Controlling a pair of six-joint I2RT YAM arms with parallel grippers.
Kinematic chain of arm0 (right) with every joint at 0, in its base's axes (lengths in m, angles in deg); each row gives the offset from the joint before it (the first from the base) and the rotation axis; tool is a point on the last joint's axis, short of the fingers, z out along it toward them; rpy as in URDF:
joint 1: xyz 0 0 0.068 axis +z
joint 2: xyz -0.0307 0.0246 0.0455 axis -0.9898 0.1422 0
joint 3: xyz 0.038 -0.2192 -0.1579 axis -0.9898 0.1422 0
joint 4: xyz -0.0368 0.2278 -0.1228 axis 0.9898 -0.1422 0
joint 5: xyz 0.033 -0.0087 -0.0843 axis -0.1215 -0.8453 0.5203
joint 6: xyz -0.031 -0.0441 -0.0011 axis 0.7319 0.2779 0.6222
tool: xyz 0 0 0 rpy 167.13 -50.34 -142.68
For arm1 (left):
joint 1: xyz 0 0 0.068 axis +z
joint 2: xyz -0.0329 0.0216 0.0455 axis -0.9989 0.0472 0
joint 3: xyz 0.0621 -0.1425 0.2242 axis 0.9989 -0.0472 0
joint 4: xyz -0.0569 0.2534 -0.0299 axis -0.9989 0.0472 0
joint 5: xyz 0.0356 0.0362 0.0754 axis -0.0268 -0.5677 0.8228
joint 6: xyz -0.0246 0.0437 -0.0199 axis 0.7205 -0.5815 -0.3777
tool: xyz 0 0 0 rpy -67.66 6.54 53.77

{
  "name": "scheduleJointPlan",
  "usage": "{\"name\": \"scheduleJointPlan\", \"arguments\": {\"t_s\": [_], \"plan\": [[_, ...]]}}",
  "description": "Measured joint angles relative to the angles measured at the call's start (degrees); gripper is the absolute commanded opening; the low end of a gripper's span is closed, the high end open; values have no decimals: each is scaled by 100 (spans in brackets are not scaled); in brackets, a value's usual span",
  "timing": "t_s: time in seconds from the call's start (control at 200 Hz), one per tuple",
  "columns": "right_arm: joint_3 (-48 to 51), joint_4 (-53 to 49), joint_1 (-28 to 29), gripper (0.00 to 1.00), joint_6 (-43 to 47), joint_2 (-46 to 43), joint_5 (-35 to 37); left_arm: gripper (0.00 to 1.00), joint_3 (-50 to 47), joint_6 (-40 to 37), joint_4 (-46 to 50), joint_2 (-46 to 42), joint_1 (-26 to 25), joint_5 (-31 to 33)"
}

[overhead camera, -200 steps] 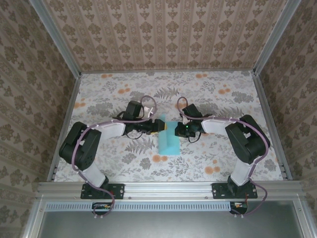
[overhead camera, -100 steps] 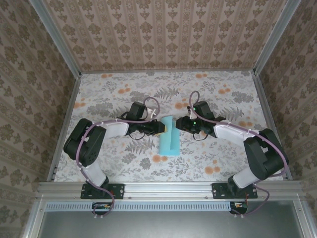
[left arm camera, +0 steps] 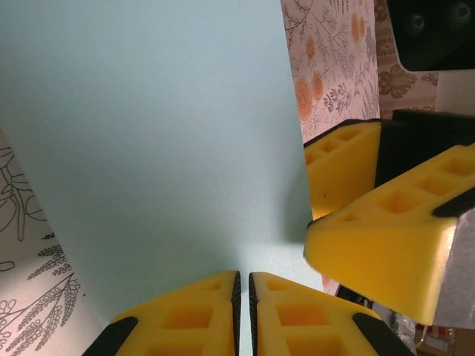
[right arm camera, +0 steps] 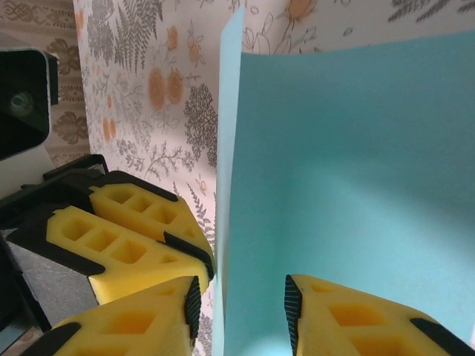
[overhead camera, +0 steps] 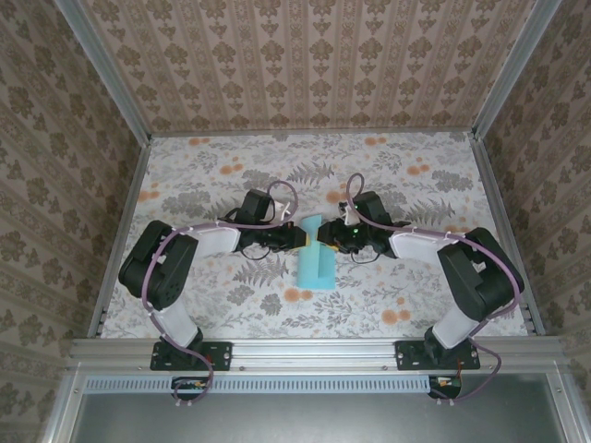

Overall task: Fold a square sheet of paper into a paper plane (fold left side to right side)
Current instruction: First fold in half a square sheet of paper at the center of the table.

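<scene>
The square sheet of paper (overhead camera: 317, 261) is light cyan-blue and lies mid-table, with its left part lifted into an upright flap (right arm camera: 228, 148). My left gripper (overhead camera: 301, 237) is shut on the flap's edge; in the left wrist view the sheet (left arm camera: 163, 126) runs down into the thin slit between the pads of that gripper (left arm camera: 244, 279). My right gripper (overhead camera: 325, 236) faces it from the right and is open. In the right wrist view this gripper (right arm camera: 241, 297) has one finger on each side of the raised flap, without pinching it.
The floral tablecloth (overhead camera: 416, 194) covers the table, which is walled in by patterned panels and a metal frame. The two grippers' yellow fingers (left arm camera: 386, 237) are nearly touching beside the paper. A metal rail (overhead camera: 314, 349) runs along the near edge.
My right gripper has moved left, back to the paper, and now straddles the raised flap. The left gripper has closed in the same place.
</scene>
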Motion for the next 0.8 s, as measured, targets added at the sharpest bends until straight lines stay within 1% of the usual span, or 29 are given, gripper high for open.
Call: {"name": "scheduleJointPlan", "arguments": {"t_s": [0.065,0.1,0.13,0.19,0.29,0.495,0.675,0.8], "plan": [[0,13,13,11,-28,28,-22,14,0,0,0,0,0,2],[0,9,13,6,-11,33,-26,15,0,0,2,0,0,2],[0,4,13,4,15,33,-22,17,0,-2,4,0,0,7],[-9,-76,13,4,76,33,7,20,0,-31,35,-2,0,57],[-94,-415,13,4,236,35,164,29,0,-157,269,-68,0,227],[-420,-1200,13,6,699,81,693,48,0,-516,1008,-557,0,787],[-525,-1502,13,6,894,245,981,57,24,-656,1419,-629,-61,1182],[-527,-1635,13,7,970,358,1106,59,225,-713,1622,-435,-214,1351]]}}
